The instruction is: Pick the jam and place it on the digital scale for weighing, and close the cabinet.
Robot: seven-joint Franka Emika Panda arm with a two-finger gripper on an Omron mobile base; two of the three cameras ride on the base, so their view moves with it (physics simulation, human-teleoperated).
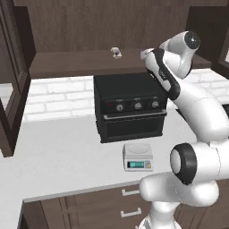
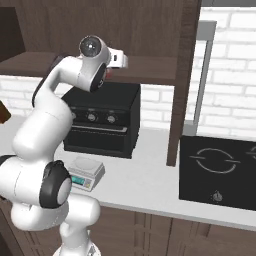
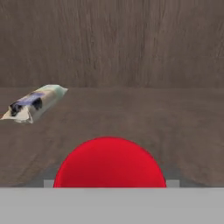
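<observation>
One jam (image 3: 109, 162): at the cabinet (image 1: 67, 62) shelf, between the gripper's fingers.
Gripper: fingers apart, one on each side of the jam.
Digital scale (image 1: 138, 157): resting bare on the worktop (image 1: 58, 156).

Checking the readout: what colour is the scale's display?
Teal, on the digital scale; clearest in the left base view.

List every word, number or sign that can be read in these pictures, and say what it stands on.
No text can be read.
The digital scale: teal display lit, digits too small to read.
The black oven: three knobs, marks above them blurred.
The cooktop: ring outlines only, no words.
The wrapped packet on the cabinet shelf: dark print, blurred.
The jam: plain red surface facing the camera.
</observation>
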